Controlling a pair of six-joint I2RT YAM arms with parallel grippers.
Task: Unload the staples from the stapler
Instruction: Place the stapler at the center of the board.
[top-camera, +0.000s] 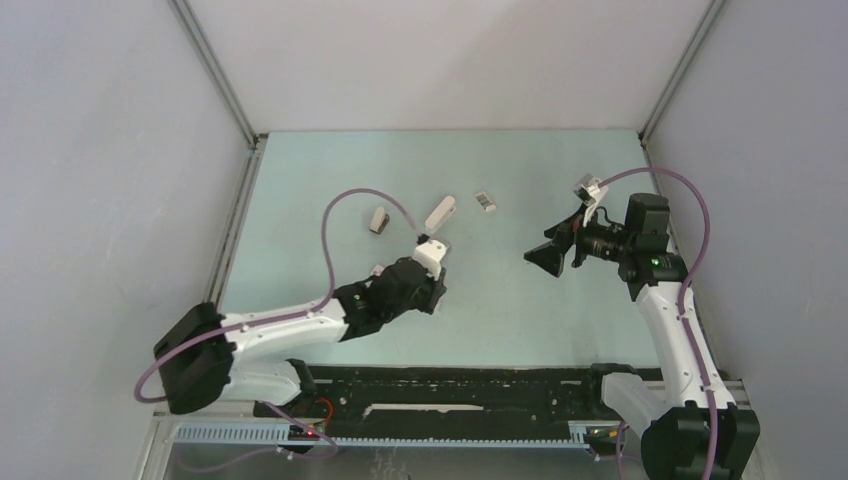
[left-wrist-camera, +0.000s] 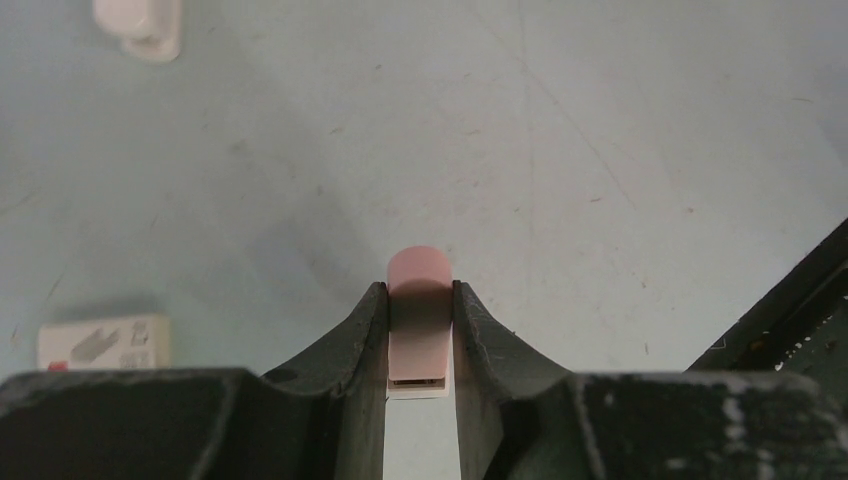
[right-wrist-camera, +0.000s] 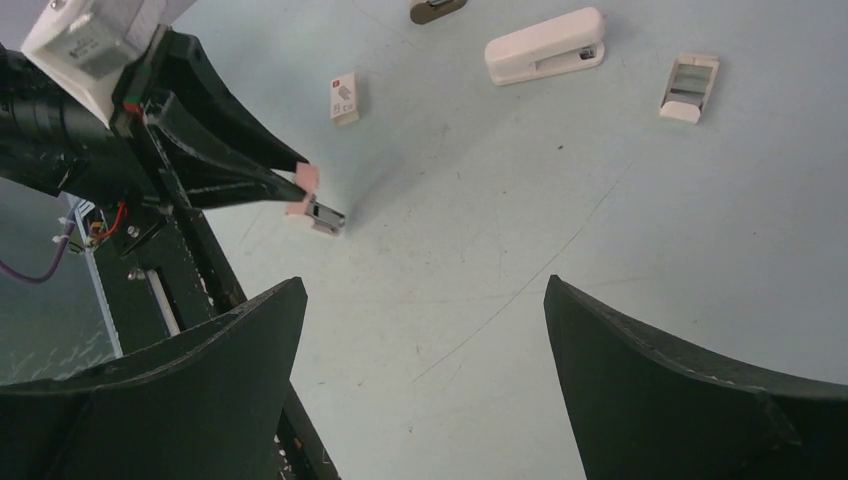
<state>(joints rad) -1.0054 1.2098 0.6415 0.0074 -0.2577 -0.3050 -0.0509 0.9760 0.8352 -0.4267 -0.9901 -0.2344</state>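
Left wrist view: my left jaws are clenched on the small pink stapler (left-wrist-camera: 419, 300). My fingers (left-wrist-camera: 362, 335) press on its two flanks, and its rounded pink end pokes out past the tips. No staples are in sight; I judge they sit inside its magazine, so the task's thing is up here in my grip. Beyond it lies bare bench (left-wrist-camera: 600, 150), with a white box (left-wrist-camera: 105, 342) bearing dark marks off to the lower left.

Right wrist view: my right jaws stand fully released with nothing between them. From here the pink stapler appears to hang clear of the bench, and a metal piece (right-wrist-camera: 328, 216) shows at its lower end. I judge that end is the place to take hold and draw the strip out.

The shell looks light, stiff and smooth, so it could twist in a two-sided pinch if I tug hard. A strip of staples would be tiny and brittle, apt to snap or scatter. A white stapler (right-wrist-camera: 545, 47) and a second small box (right-wrist-camera: 688, 87) lie farther off, well apart from my grip.

Top view: the held stapler is hidden under my left wrist. Between my two arms the bench is open, which leaves room for the right arm to come across. The black rail (top-camera: 450, 385) bounds the near edge and the walls (top-camera: 100, 150) close in the sides and back.
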